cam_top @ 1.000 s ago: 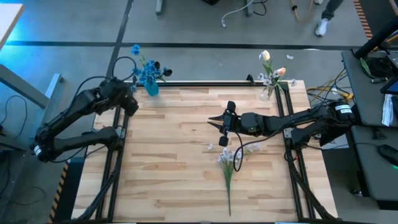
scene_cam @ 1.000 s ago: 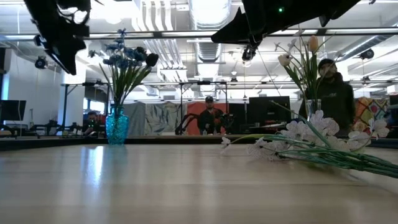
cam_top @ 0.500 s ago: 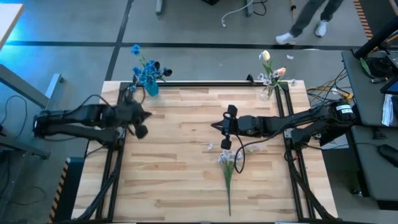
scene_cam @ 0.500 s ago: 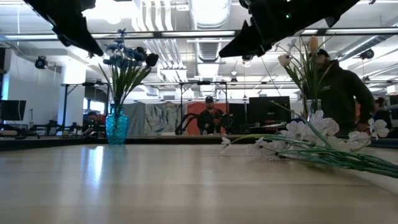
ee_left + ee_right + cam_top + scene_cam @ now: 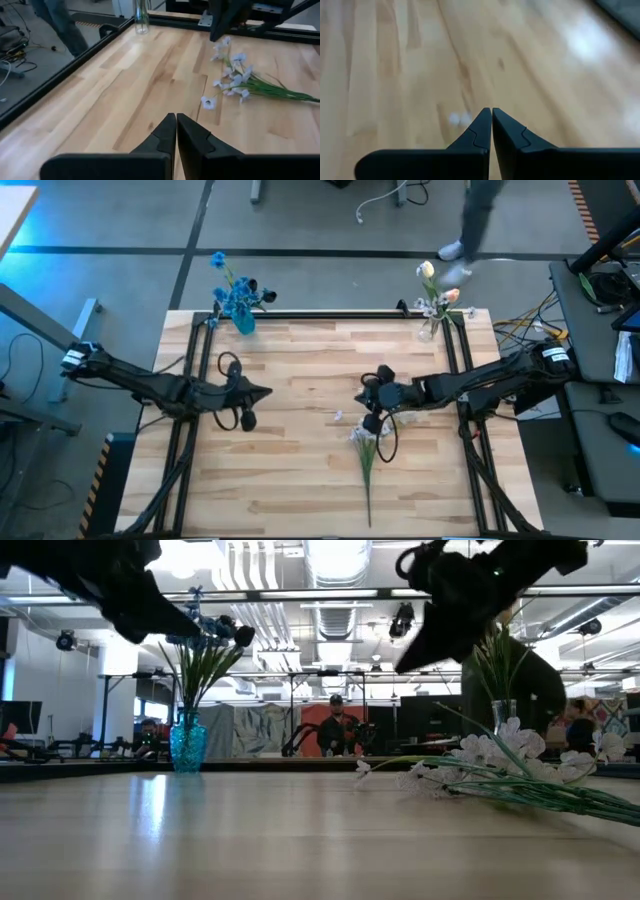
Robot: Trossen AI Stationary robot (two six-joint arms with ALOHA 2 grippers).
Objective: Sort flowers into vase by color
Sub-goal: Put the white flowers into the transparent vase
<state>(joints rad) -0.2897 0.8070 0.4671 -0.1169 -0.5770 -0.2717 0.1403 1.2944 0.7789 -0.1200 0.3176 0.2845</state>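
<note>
A white-lilac flower sprig (image 5: 368, 442) lies flat on the wooden table, blossoms toward the middle and green stem (image 5: 368, 490) toward the near edge; the left wrist view also shows this sprig (image 5: 240, 82). Blue flowers stand in a blue vase (image 5: 241, 308) at the far left. Tulips and white blossoms stand in a clear vase (image 5: 431, 315) at the far right. My left gripper (image 5: 266, 392) is shut above the table's left middle, pointing toward the right edge. My right gripper (image 5: 362, 397) is shut just above and left of the lying blossoms, touching nothing.
One loose white blossom (image 5: 338, 416) lies on the wood beside the sprig. A black frame rail (image 5: 330, 315) runs along the table's far edge between the two vases. A person (image 5: 470, 220) walks past beyond the far edge. Bare wood (image 5: 280, 480) spreads along the near left.
My left arm has swung from beside the blue vase toward the near edge and the table's middle, sinking and turning to point right. My right gripper has dipped a little toward the lying sprig, rolled, and shut. The sprig has not moved.
</note>
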